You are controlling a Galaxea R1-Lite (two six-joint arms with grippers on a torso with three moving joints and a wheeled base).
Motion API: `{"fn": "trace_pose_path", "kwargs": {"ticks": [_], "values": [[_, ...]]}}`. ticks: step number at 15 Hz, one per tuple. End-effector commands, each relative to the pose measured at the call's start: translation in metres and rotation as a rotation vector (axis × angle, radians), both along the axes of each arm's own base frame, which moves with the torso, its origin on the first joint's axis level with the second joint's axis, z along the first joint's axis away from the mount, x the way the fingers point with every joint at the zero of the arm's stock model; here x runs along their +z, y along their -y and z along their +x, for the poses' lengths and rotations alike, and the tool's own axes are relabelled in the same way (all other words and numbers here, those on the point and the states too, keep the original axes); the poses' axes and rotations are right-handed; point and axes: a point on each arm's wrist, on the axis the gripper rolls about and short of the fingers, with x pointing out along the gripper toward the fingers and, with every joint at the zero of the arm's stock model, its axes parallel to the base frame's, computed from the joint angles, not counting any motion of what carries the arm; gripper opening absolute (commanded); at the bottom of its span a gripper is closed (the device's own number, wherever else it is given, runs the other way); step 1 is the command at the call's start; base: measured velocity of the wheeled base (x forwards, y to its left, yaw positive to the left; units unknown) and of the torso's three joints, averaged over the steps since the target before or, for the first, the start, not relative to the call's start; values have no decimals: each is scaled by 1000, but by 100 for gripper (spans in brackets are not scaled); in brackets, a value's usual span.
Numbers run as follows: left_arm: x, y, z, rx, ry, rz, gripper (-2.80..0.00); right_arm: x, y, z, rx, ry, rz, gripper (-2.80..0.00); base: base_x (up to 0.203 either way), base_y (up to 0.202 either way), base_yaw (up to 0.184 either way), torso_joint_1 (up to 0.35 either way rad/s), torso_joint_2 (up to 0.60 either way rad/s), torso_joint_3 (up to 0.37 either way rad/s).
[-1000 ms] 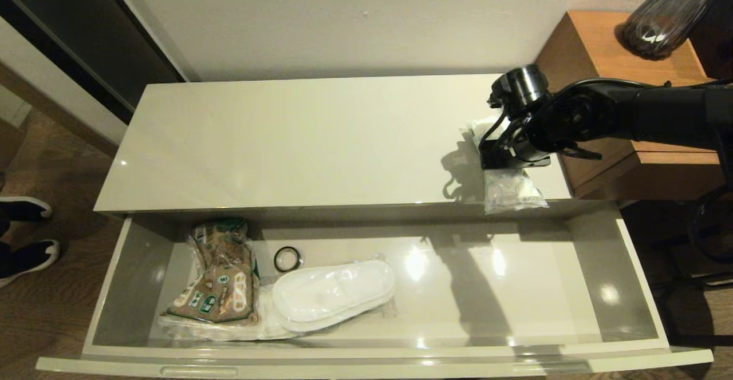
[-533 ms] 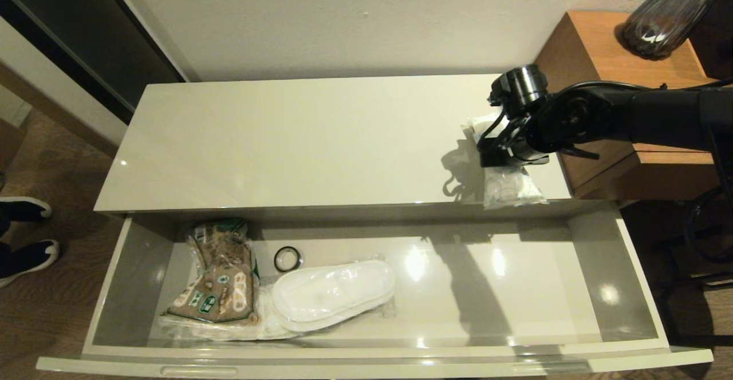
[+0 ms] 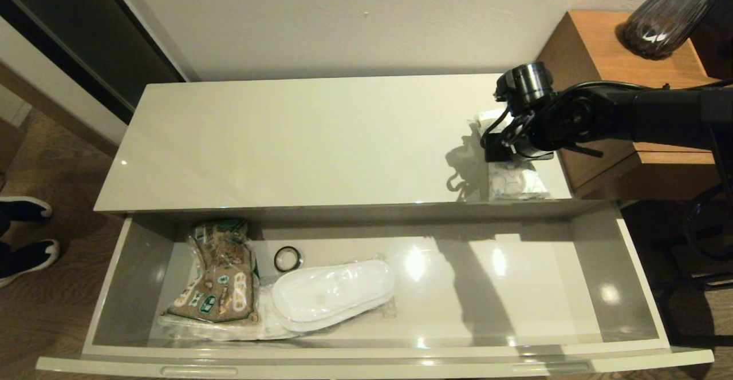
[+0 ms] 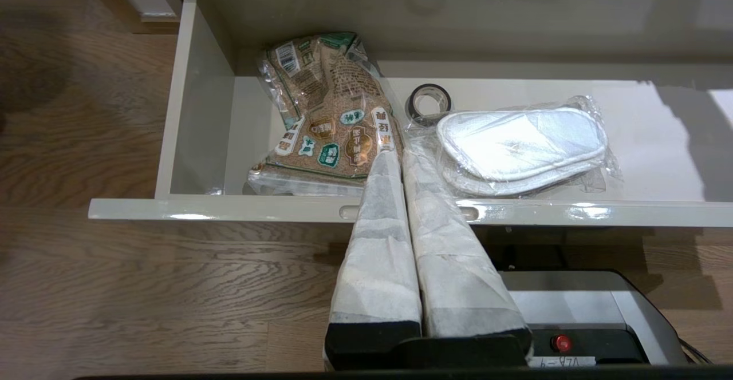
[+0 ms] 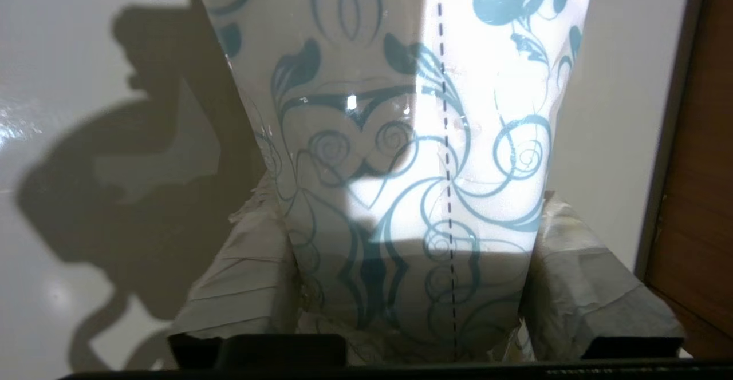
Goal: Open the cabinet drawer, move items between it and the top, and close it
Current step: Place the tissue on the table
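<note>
Top (image 3: pixel 298 139): glossy cream, carries one thing only, the tissue pack (image 3: pixel 511 181), at the end next to the wooden surface (image 3: pixel 607 48), by the front edge. Right hand (image 3: pixel 499 152) is on that pack, fingers (image 5: pixel 240 288) either side of it and touching it.

Drawer (image 3: pixel 366 352) is pulled out below the top. On its floor, all toward the end far from the tissue pack: brown packet (image 3: pixel 220 274), black ring (image 3: pixel 287 258) beside it, wrapped slippers (image 3: pixel 332 294) next to the ring, their plastic running under the packet's edge.
</note>
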Motion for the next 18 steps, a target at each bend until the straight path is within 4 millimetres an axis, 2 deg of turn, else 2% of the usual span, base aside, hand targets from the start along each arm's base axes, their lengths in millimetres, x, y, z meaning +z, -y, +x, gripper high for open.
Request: {"fn": "trace_pose_path", "kwargs": {"ticks": [1,8,13,18], "values": [[0,0,0,0,-1,0,-280,1,0,0,1,7,-1,0,0,0,0,0,0,0],[0,0,0,0,-1,-1,-280,15,2,-6,5,42,-1,0,0,0,0,0,0,0],[0,0,0,0,-1,0,-280,34,6,-22,6,54,5,0,0,0,0,0,0,0],[0,0,0,0,-1,0,-280,49,2,-44,27,46,12,0,0,0,0,0,0,0]]}}
